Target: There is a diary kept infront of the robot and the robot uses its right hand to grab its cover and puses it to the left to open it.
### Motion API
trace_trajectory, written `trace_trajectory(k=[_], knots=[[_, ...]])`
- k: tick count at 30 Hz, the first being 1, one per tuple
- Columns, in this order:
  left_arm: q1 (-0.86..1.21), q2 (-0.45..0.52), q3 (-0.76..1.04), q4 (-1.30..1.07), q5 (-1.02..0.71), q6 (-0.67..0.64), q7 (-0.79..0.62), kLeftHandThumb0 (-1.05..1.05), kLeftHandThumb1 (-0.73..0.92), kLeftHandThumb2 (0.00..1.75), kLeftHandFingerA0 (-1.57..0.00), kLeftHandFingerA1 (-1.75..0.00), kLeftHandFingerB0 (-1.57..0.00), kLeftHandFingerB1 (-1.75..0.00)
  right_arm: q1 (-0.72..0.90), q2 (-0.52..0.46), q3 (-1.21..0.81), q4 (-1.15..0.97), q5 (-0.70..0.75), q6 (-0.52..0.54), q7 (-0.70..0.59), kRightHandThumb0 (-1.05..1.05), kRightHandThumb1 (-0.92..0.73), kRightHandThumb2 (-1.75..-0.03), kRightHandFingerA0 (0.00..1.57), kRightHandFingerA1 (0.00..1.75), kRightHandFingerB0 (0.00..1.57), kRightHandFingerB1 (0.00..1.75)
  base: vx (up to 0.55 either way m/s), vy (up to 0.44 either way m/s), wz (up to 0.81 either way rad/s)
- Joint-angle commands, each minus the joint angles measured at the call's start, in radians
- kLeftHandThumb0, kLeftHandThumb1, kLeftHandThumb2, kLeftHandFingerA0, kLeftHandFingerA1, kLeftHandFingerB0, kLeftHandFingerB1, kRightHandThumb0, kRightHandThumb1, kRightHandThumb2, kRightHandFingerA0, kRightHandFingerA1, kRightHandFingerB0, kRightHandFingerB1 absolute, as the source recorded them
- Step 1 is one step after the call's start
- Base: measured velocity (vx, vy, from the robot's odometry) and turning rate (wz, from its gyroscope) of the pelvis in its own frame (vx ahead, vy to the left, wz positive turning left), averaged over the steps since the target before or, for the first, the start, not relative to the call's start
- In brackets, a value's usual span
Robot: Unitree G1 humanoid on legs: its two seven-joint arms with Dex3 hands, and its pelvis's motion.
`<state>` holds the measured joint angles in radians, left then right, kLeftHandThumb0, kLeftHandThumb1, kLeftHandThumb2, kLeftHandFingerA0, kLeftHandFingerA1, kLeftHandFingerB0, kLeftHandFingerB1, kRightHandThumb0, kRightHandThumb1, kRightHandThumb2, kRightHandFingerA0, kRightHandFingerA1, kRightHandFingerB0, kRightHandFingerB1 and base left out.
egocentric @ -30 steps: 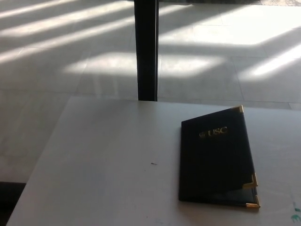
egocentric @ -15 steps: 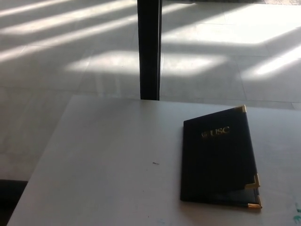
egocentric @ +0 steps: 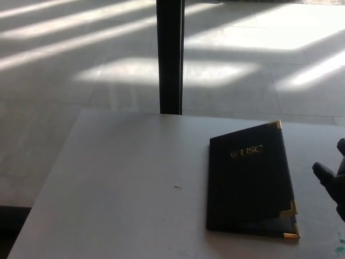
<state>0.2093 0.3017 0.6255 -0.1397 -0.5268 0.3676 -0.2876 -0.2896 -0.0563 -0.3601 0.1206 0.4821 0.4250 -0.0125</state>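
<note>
on white table [egocentric: 118,189], shut diary [egocentric: 249,181], right hand [egocentric: 333,178] beside it

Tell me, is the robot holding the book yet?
No. The right hand is beside the diary, apart from it, holding nothing.

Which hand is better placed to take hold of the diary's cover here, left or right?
Right. The right hand shows at the picture's right edge, beside the diary and near its slightly lifted gold-cornered edge, not touching it. The left hand is not in view.
</note>
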Motion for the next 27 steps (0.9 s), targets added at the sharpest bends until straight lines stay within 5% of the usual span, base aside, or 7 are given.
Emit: trace_trajectory(k=[1,9,13,19,20,23,27], knots=[[0.005,0.006,0.005,0.029,-0.001,-0.044,-0.019,-0.75,0.74,0.63,-0.42,-0.51,-0.44,-0.42,0.0,0.025,-0.014,-0.001,0.006,0.017,-0.046,-0.93,-0.92,-0.77,0.15,0.43,0.06,0.31,0.0,0.0,0.0],[0.031,-0.011,-0.018,0.025,0.018,-0.061,-0.009,-0.75,0.58,1.03,-0.37,-0.58,-0.29,-0.51,0.028,0.106,0.013,-0.078,0.029,0.04,-0.047,-0.87,-0.77,-1.15,0.08,0.43,0.03,0.38,0.0,0.0,0.0],[0.026,-0.025,-0.022,0.033,0.005,-0.068,-0.013,-0.74,0.73,0.62,-0.41,-0.47,-0.4,-0.42,0.038,0.149,0.046,-0.089,0.005,0.038,-0.074,-0.89,-0.92,-0.75,0.1,0.4,0.06,0.32,0.0,0.0,0.0],[0.024,-0.024,-0.034,0.044,0.015,-0.068,-0.01,-0.77,0.73,0.62,-0.39,-0.49,-0.41,-0.42,0.083,0.203,0.106,-0.082,-0.014,0.03,-0.074,-0.9,-0.77,-1.15,0.08,0.47,0.03,0.4,0.0,0.0,0.0],[0.025,-0.026,-0.034,0.041,0.012,-0.069,-0.01,-0.8,0.6,1.03,-0.35,-0.58,-0.31,-0.52,0.09,0.216,0.113,-0.079,-0.012,0.023,-0.071,-0.91,-0.76,-1.15,0.08,0.48,0.03,0.39,0.0,0.0,0.0],[0.022,-0.025,-0.038,0.048,0.012,-0.079,-0.016,-0.77,0.73,0.62,-0.43,-0.51,-0.46,-0.42,0.093,0.262,0.116,-0.087,0.009,0.035,-0.089,-0.92,-0.92,-0.73,0.07,0.39,0.04,0.32,0.0,0.0,0.0],[0.022,-0.024,-0.041,0.049,0.004,-0.068,-0.011,-0.76,0.58,1.03,-0.34,-0.58,-0.32,-0.52,0.1,0.301,0.113,-0.084,0.021,0.053,-0.111,-0.94,-0.79,-1.21,0.07,0.31,0.0,0.24,0.0,0.0,0.0]])
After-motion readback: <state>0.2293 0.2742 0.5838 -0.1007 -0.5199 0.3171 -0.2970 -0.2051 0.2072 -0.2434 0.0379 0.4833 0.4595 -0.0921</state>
